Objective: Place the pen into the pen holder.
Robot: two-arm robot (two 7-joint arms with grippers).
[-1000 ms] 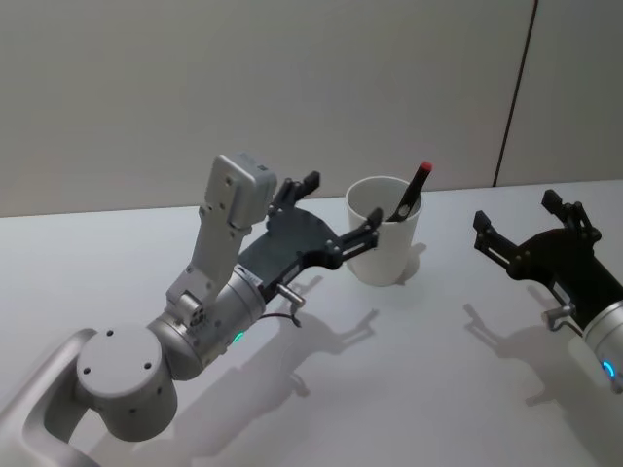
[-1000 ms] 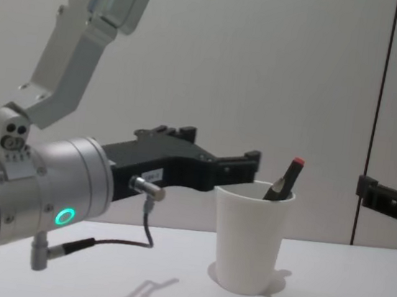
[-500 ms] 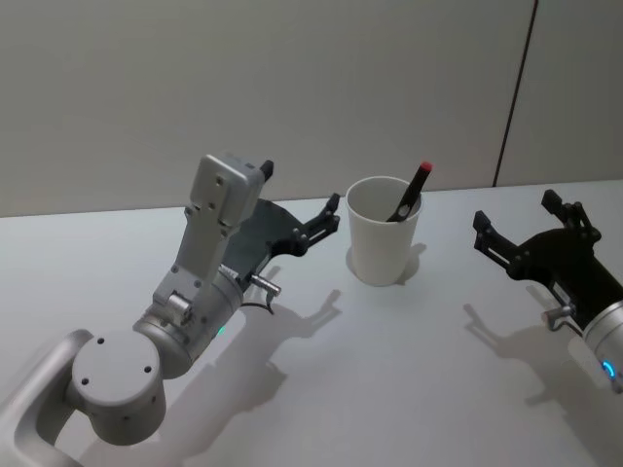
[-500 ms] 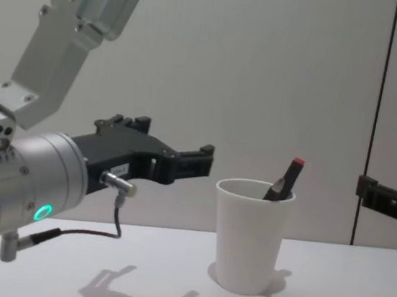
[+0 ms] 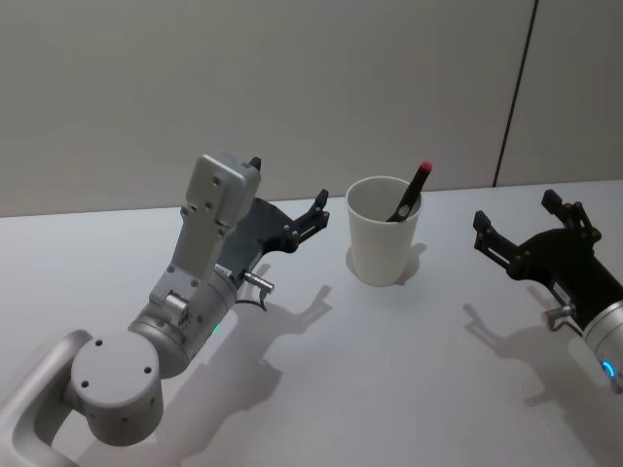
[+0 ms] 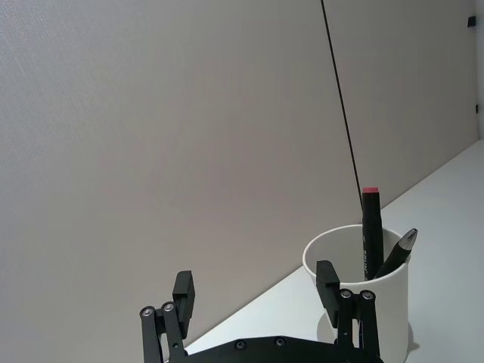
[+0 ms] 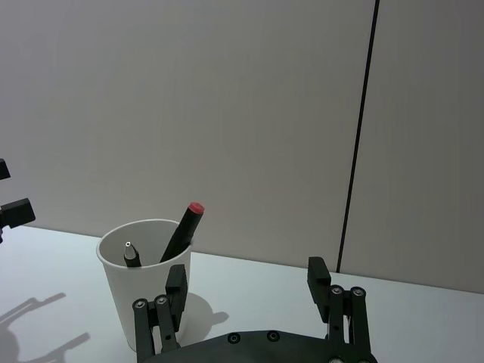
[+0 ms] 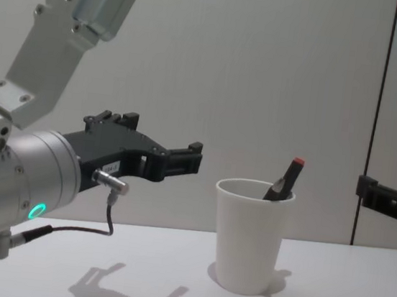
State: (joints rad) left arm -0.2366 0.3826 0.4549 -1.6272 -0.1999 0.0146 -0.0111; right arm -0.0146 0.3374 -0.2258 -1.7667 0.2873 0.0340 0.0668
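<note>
Table (image 5: 389, 370): white, bare, carries shadows under the tools.
Wall (image 5: 243, 88): grey, plain, behind the tools.
Seam (image 5: 516, 88): dark vertical line in wall.

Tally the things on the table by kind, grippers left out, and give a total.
Paper cup: 1
Pen with a red end, leaning in the cup: 1
Second dark pen, standing in the cup: 1
Total: 3
</note>
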